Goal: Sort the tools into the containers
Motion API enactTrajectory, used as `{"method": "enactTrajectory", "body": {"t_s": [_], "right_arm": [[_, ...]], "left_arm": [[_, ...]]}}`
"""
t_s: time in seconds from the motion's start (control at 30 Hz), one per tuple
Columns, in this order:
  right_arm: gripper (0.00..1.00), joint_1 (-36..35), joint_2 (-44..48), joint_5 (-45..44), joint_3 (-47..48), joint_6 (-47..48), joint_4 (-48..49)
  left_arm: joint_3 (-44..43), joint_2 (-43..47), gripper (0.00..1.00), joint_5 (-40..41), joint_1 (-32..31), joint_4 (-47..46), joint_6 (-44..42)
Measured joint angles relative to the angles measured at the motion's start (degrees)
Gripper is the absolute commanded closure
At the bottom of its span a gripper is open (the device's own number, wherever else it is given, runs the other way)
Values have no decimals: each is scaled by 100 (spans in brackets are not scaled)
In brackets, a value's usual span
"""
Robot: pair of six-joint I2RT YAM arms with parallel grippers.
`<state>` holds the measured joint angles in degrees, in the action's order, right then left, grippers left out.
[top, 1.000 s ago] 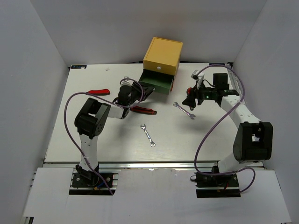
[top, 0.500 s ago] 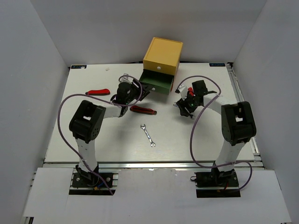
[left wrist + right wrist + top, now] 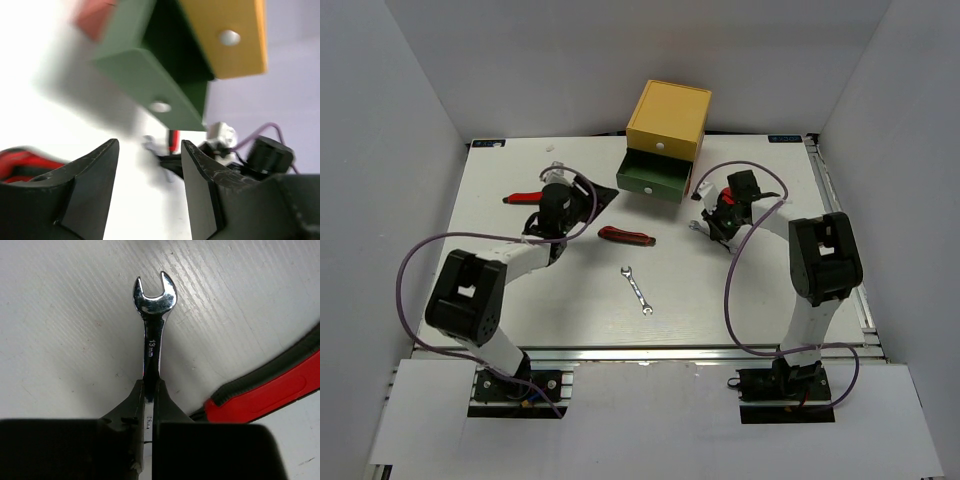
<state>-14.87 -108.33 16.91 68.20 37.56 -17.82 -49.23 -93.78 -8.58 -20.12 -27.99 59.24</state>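
Note:
My right gripper is shut on the shank of a silver wrench lying flat on the table; from above, the gripper covers most of that wrench. A red-and-black handle lies close to its right. My left gripper is open with nothing between its fingers and faces the open green drawer under the yellow drawer. From above, the left gripper sits left of the green drawer, beside a red-handled tool. A red-and-black tool and a second wrench lie mid-table.
The yellow box stands at the back centre against the white wall. White walls close in the table on three sides. Purple cables loop off both arms over the table.
The right gripper came down and shut on the wrench. The left arm swung left, away from the green drawer toward the red-handled tool, and its jaws opened.

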Motion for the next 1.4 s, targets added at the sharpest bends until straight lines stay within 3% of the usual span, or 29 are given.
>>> {"method": "enactTrajectory", "body": {"t_s": [0.17, 0.37, 0.53, 0.7, 1.0, 1.23, 1.3, 1.33, 1.4], "right_arm": [[100, 13, 214, 243, -258, 264, 4], [100, 0, 1165, 1298, -654, 1058, -988], [100, -127, 1644, 2275, 179, 1322, -1598], [100, -496, 1644, 2586, 1285, 835, -1283], [100, -1051, 140, 1790, 3560, -415, 13], [100, -1049, -848, 1099, 3823, -632, 332], [93, -1043, -966, 977, 3788, -632, 328], [80, -1040, -1001, 929, 3786, -632, 323], [70, -1038, -1025, 833, 3783, -634, 328]], "left_arm": [[595, 656, 40, 389, 262, 629, -55], [796, 1086, 43, 1032, 271, 1670, 17], [955, 1287, 43, 1294, 286, 2059, 66], [986, 1357, 43, 1331, 315, 2155, 55], [1134, 1537, 42, 1217, 315, 2369, -236], [1137, 1755, 41, 1141, 315, 2494, -455], [1141, 1823, 41, 1080, 315, 2457, -485], [1154, 1847, 41, 1049, 315, 2389, -501], [1209, 1869, 41, 918, 315, 2225, -522]]}}
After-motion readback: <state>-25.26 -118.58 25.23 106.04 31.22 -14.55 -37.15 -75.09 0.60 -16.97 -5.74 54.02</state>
